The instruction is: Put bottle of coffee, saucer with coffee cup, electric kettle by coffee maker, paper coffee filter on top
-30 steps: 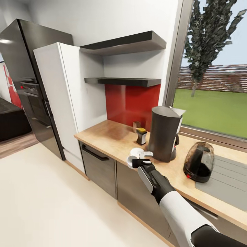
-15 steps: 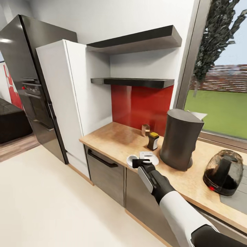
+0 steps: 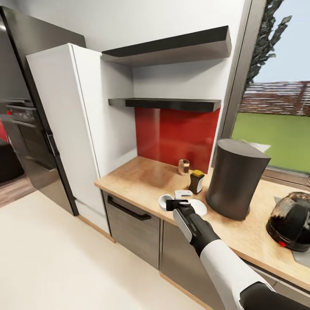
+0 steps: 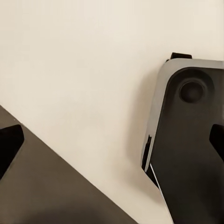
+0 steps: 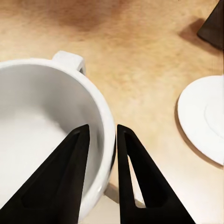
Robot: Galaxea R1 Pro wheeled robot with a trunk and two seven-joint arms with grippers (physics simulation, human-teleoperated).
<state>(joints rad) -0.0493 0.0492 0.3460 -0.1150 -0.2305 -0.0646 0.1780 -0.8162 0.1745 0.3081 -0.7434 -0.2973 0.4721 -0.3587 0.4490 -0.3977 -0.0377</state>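
Head view: the right gripper [image 3: 173,204] holds the coffee cup [image 3: 165,201] at the near edge of the counter [image 3: 142,181], just left of the saucer [image 3: 199,207]. The saucer lies flat beside the coffee maker [image 3: 234,178]. The bottle of coffee [image 3: 196,181] stands on the counter at the coffee maker's far left, with a small brownish container [image 3: 184,166] farther back near the red backsplash [image 3: 172,133]. The electric kettle [image 3: 292,220] stands at the right of the coffee maker. The kitchen shelf [image 3: 165,103] carries nothing that can be seen.

Right wrist view: the two fingers [image 5: 70,177] pinch the cup wall, one inside the rim and one outside. The cup handle [image 5: 69,60] points away from the gripper.

The left gripper's state cannot be told; its camera shows floor and part of the robot's base.

Hazards at this stage:
- A rim pinch grips a thin, smooth wall. The cup may swivel or slip during transfer.
- A low carry may strike the saucer edge and push it toward the coffee maker.
- Release off centre may leave the cup tilted on the saucer rim.
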